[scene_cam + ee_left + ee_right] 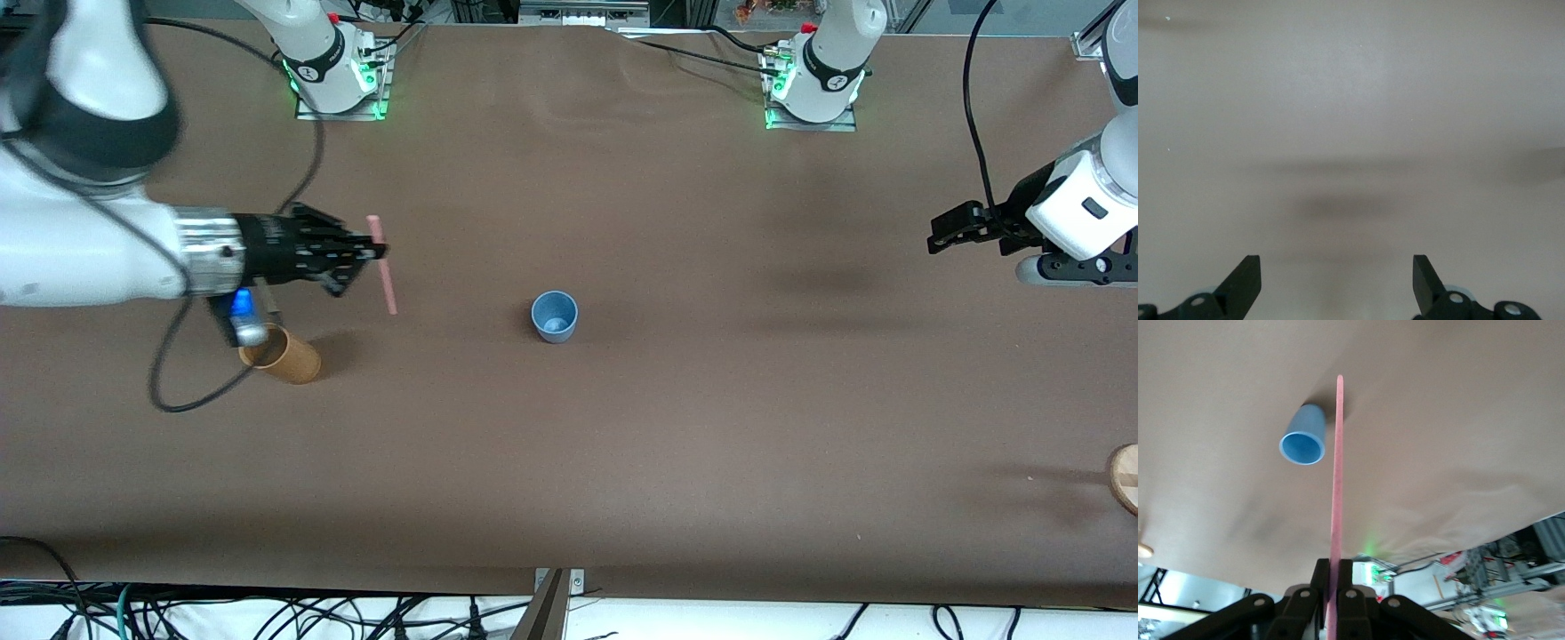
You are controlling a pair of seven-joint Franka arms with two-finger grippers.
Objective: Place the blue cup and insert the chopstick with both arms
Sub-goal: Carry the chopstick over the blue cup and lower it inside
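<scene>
Clamping chopstick [383,264]: right pincer [372,256] (airborne) | left pincer [1337,283] wide, seemingly empty

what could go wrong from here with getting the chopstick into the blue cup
1. The right gripper pinches the chopstick near one end, up in the air toward the right arm's end of the table; it might pivot or slip on the way.
2. The blue cup stands free with a small mouth, and the open left gripper waits well away, so an off-centre tip could topple it.
</scene>
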